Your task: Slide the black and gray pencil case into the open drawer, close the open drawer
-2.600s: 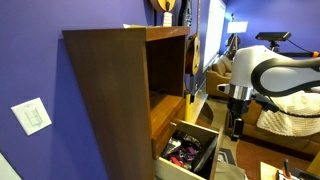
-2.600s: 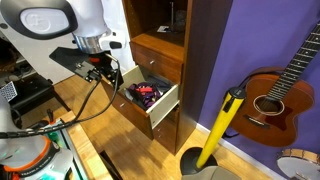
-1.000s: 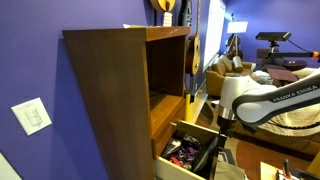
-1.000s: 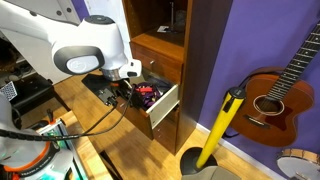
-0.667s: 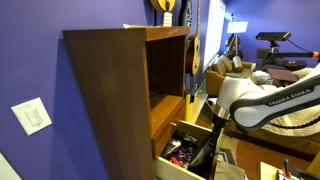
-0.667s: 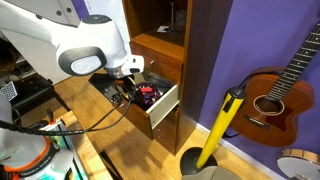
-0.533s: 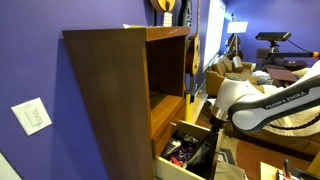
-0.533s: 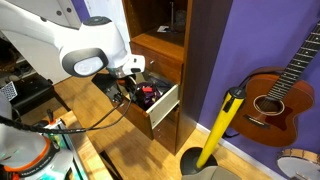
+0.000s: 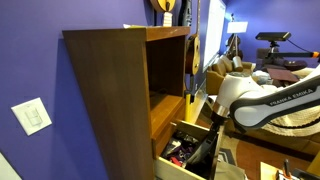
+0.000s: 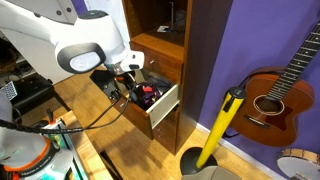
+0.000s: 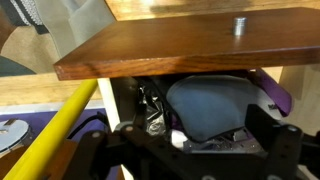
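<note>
- The black and gray pencil case [image 11: 212,108] lies just ahead of the gripper [image 10: 126,90], under a brown board.
- The gripper is spread fully open, and it grips nothing.
- The open drawer [image 10: 165,108] juts out around its tip, with red-and-black clutter [image 9: 180,152] inside.
- Behind stands the brown cabinet [image 9: 110,90].
- A wooden floor [image 10: 110,140] lies below.
- Farther off are a purple wall [image 10: 240,40] and a guitar [image 10: 280,90].

An acoustic guitar [image 10: 275,95] stands by the purple wall [image 10: 225,40] beside a tilted yellow pole [image 10: 220,128]; a white switch plate [image 9: 32,116] (slightly askew) sits near the brown cabinet [image 9: 105,90]
</note>
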`<state>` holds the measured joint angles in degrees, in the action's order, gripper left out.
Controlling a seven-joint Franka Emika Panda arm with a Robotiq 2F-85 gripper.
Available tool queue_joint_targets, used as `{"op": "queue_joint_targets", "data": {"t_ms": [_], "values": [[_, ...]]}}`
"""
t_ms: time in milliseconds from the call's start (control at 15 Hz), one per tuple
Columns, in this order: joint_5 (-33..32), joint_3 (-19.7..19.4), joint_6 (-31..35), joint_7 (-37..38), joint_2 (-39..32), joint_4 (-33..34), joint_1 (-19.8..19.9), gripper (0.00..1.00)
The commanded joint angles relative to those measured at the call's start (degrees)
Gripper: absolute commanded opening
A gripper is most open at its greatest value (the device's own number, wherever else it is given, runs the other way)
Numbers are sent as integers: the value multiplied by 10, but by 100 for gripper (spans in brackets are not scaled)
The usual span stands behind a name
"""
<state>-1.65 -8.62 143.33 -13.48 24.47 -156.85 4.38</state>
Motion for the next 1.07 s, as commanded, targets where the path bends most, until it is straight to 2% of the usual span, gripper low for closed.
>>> {"op": "queue_joint_targets", "data": {"t_ms": [0, 267, 533, 800, 1000], "values": [[-4, -6, -90, -14, 87, -10, 8, 100], [12, -17, -208, -46, 105, 0, -6, 100], [9, -17, -263, -57, 87, -1, -8, 100], [11, -17, -273, -63, 60, -3, -9, 100], [-17, -2, -216, -44, 29, -6, 0, 100]]}}
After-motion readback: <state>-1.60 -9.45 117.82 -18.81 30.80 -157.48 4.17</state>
